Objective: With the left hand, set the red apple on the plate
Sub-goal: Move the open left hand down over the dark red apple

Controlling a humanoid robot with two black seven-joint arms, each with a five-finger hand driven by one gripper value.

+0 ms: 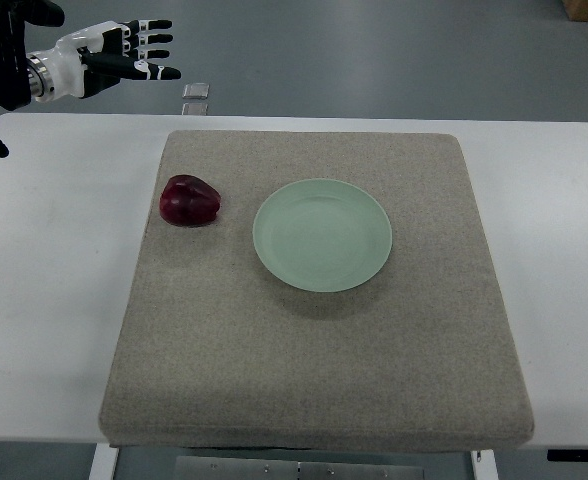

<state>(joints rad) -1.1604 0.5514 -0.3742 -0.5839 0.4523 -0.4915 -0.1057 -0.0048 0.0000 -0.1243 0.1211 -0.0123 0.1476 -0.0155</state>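
One dark red apple (pixel 189 201) lies beside the plate (pixel 322 235); left robot hand (pixel 124 55) spread, empty.

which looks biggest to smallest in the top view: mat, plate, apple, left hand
1. grey mat, by far the largest
2. green plate
3. left hand
4. red apple

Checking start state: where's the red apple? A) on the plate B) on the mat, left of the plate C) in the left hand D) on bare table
B: the red apple lies on the grey mat, apart from the plate; the left hand is open and away.
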